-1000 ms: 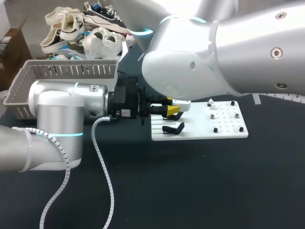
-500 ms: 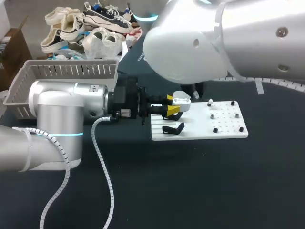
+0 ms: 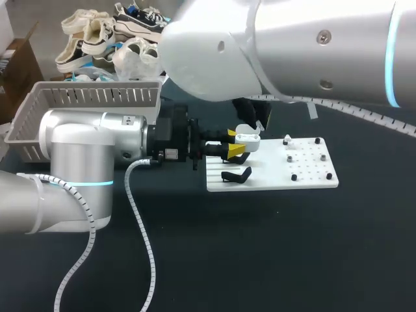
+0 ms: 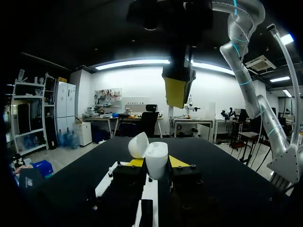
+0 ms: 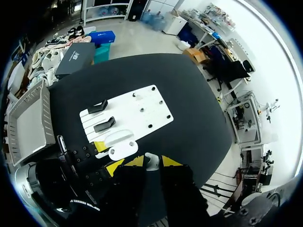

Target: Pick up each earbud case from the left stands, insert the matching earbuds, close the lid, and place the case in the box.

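My left gripper (image 3: 235, 142) holds a white earbud case (image 3: 247, 138) level over the left end of the white board (image 3: 273, 177), its lid open. In the left wrist view the case (image 4: 156, 156) sits upright between the yellow tips, lid (image 4: 138, 144) tipped back. My right gripper (image 5: 147, 163) hangs straight above the case, shut on a small white earbud (image 5: 151, 162). From the left wrist its yellow tip (image 4: 176, 90) shows overhead. In the head view the big right arm hides most of that gripper. Two black stands (image 5: 105, 124) on the board are bare.
A grey slatted basket (image 3: 91, 97) stands at the table's back left, behind my left arm. The board's right half carries several small black pegs (image 3: 294, 177) and one small white piece (image 3: 286, 139). Dark tabletop lies open in front of the board.
My right arm has swung left and up across the head view, uncovering more of the case. The left arm and the case have stayed put.
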Robot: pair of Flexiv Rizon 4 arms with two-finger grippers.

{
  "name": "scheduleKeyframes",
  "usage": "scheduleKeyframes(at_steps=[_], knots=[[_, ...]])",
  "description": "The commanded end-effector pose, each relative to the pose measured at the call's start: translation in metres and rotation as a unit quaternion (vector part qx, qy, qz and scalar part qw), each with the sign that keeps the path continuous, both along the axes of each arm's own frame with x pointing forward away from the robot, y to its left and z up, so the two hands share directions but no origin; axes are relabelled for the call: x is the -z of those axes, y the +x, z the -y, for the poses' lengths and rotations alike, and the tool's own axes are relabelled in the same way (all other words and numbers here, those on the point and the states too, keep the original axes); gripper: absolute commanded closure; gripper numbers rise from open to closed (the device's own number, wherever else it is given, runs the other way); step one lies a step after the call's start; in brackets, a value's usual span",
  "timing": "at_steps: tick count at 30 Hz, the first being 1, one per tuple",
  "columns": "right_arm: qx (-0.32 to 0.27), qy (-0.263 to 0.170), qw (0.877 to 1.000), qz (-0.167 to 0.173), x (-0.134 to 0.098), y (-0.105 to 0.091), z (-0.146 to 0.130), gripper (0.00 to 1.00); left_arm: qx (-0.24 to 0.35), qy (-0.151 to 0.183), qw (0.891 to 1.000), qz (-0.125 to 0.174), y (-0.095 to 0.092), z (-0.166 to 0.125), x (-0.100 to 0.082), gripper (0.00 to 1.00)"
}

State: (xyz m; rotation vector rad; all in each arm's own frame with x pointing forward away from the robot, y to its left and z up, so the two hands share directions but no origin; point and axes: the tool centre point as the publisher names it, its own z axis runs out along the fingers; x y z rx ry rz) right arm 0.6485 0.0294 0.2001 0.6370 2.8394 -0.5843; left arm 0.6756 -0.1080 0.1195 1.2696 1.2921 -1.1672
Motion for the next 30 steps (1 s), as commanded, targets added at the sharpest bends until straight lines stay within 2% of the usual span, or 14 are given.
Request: scheduleKeyframes(at_steps=[1,6,8,13,21,30], knots=[[0.002,-0.001,1.000,0.000,-0.001,-0.001,-0.001,1.00,-0.001,-0.001,1.000,0.001,0.000,0.001,0.001,1.00],[0.008,-0.004,1.000,-0.002,0.000,0.001,-0.001,1.00,-0.001,-0.001,1.000,0.001,0.000,0.001,0.001,1.00],[0.041,0.006,0.999,-0.011,0.000,0.006,-0.003,1.00,-0.001,-0.001,1.000,0.001,0.000,0.001,0.001,1.00],[0.080,0.023,0.996,-0.033,-0.002,0.010,-0.002,1.00,-0.001,-0.001,1.000,0.001,0.000,0.001,0.001,1.00],[0.098,0.025,0.994,-0.045,0.002,0.014,-0.001,1.00,-0.001,-0.001,1.000,0.001,0.000,0.001,0.001,1.00],[0.090,0.032,0.995,-0.037,0.007,0.011,-0.005,1.00,-0.001,-0.001,1.000,0.001,0.000,0.001,0.001,1.00]])
